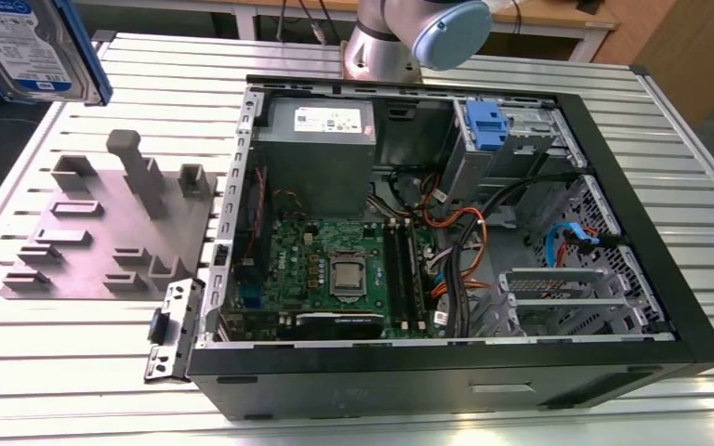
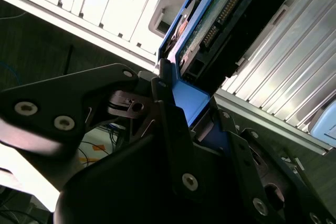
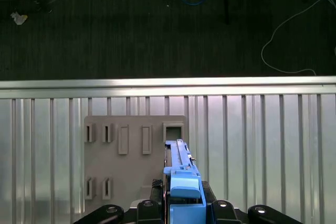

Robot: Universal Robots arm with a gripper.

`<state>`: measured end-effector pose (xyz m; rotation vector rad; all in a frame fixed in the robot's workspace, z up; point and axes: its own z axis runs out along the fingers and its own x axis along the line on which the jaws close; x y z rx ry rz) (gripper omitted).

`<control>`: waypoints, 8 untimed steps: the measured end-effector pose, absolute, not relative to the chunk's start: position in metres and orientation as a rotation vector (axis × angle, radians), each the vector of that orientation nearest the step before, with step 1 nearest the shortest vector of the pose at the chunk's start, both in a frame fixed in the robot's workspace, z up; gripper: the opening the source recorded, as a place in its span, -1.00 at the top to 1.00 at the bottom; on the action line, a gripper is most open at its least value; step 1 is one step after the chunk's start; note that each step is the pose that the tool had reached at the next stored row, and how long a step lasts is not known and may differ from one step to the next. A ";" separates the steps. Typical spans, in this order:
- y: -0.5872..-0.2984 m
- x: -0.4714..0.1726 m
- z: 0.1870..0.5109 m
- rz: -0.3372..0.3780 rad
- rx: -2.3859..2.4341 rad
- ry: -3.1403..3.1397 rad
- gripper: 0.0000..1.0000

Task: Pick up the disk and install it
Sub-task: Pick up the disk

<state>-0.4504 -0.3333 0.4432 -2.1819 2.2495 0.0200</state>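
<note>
The disk (image 1: pixel 22 46), silver with a white-and-blue label and a blue carrier frame, hangs in the air at the exterior view's upper left, above the slatted table's far corner. In both wrist views my gripper (image 2: pixel 197 116) is shut on it. Its black fingers (image 2: pixel 170 124) clamp the blue frame's end. The disk's connector side (image 2: pixel 220 19) points back toward the wrist. In the first wrist view the disk (image 3: pixel 180 174) stands edge-on between the gripper (image 3: pixel 184 208) and the grey fixture plate (image 3: pixel 131 156) below.
An open computer case (image 1: pixel 654 232) lies on the slatted table (image 1: pixel 654 121), with a blue latch (image 1: pixel 487 125) at its drive bay and a grey power supply (image 1: pixel 320 121) at the back. The grey fixture plate (image 1: pixel 109 242) with upright blocks sits to its left. The arm's base (image 1: pixel 389 42) stands behind.
</note>
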 end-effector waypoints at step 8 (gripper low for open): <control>-0.333 -0.450 0.443 0.028 -2.179 2.246 0.26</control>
